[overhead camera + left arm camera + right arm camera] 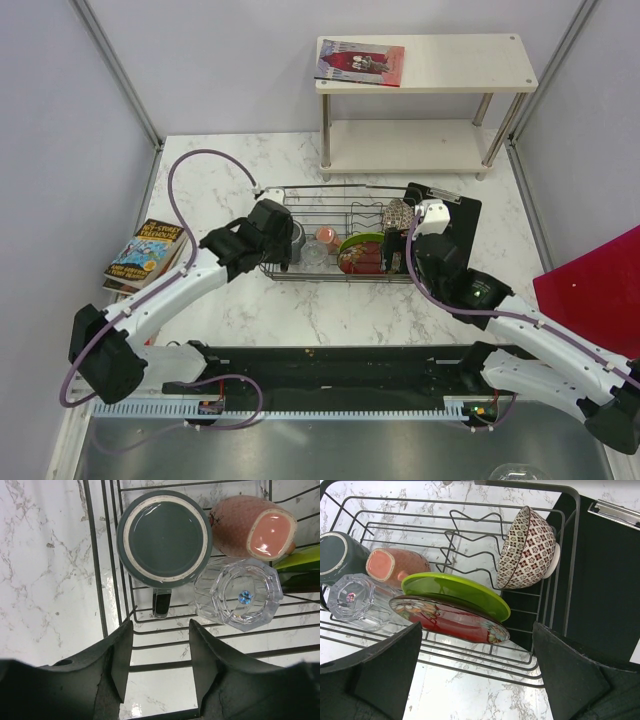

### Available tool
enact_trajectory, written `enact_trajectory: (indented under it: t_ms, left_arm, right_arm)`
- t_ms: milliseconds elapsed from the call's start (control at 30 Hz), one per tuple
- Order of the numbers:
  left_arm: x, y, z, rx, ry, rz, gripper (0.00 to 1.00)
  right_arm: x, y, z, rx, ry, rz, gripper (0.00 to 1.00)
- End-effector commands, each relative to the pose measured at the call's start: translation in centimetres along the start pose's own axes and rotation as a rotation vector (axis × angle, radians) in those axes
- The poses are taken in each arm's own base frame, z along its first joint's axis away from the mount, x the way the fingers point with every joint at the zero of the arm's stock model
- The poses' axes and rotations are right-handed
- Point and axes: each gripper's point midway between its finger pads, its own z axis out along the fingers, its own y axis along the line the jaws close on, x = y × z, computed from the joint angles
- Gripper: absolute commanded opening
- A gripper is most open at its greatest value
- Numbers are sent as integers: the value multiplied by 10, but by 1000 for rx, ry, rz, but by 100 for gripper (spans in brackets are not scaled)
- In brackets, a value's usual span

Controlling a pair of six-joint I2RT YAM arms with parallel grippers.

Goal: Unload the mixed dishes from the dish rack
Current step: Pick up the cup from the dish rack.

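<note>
I see the wire rack [335, 212] holding a dark cup [162, 535] at its left end, a pink cup [250, 525] upside down, a green plate [460, 592] and red dish [455, 620] leaning together, and a patterned bowl [525, 547] tilted.

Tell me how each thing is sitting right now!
dark green cup, base showing, in the dish rack
small pink cup, upside down
clear glass, base showing
lime-green plate, leaning on edge
red patterned dish, leaning on edge
patterned bowl, tipped on its rim
left gripper, half open, empty
right gripper, open, empty
</note>
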Motion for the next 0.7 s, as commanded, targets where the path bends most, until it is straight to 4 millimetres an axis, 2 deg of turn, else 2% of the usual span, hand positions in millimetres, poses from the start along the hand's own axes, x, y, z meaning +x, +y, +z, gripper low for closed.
enact_trajectory:
  t_ms: [0,200,433,667]
  left_arm:
    - [-12,-13,13,27,-1,60,54]
    - [-5,-16,24,20,27,40,59]
    - [0,-9,39,-16,41,11,59]
    - [22,-1,55,-60,79,-22,58]
  right_arm:
    - [-2,-2,1,17,-16,22,98]
    - [1,-4,0,16,-14,17,98]
    - [4,-3,2,16,-6,17,98]
    - [5,0,3,1,-6,25,98]
